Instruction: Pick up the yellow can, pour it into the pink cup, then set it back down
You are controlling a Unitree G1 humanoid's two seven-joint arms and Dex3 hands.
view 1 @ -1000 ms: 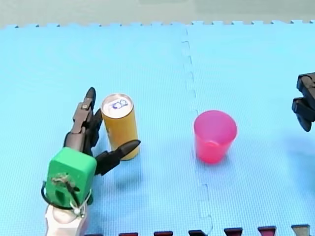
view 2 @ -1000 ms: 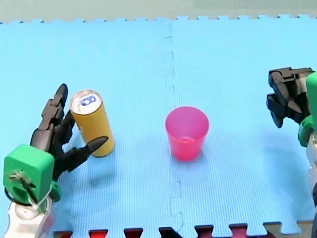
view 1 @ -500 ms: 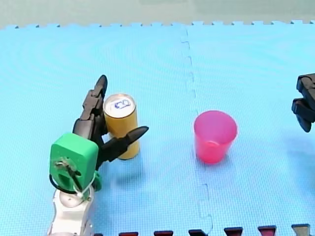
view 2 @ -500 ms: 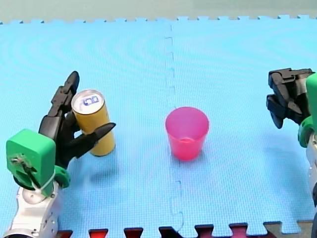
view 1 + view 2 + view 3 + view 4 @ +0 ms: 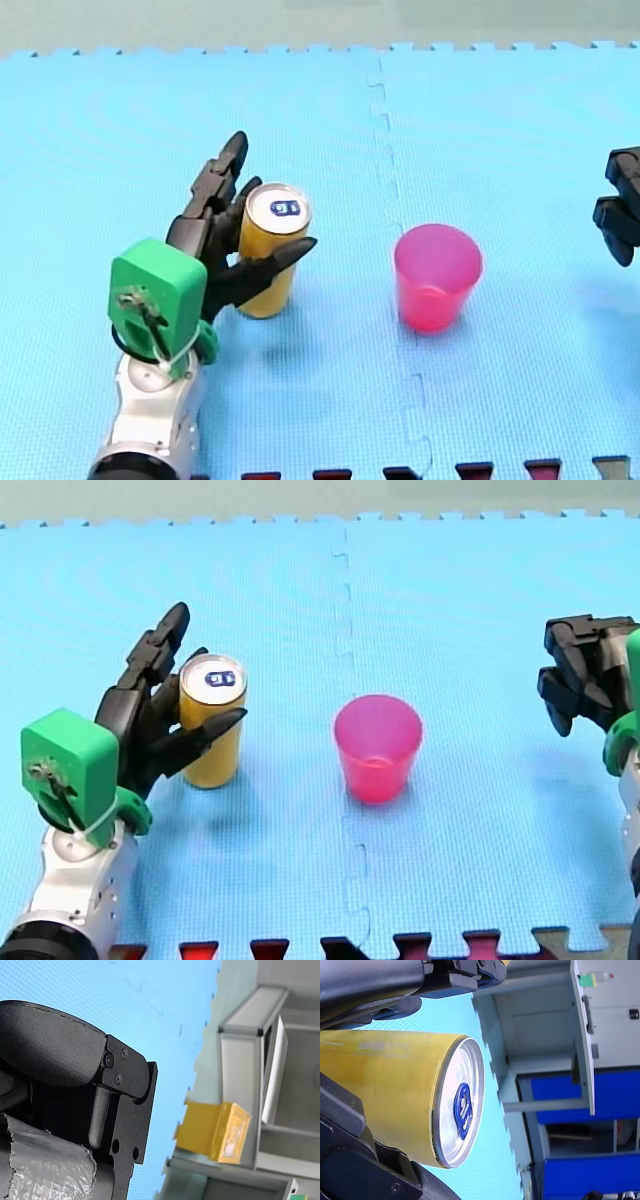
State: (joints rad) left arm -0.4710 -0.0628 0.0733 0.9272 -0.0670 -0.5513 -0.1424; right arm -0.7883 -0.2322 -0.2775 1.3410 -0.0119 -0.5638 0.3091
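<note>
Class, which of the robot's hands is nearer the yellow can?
Left. The left hand is open around the yellow can; the right hand is far off, beyond the pink cup.

It looks like a robot lab: a blue foam puzzle mat covers the work surface, with grey metal frames and blue cabinets nearby.
</note>
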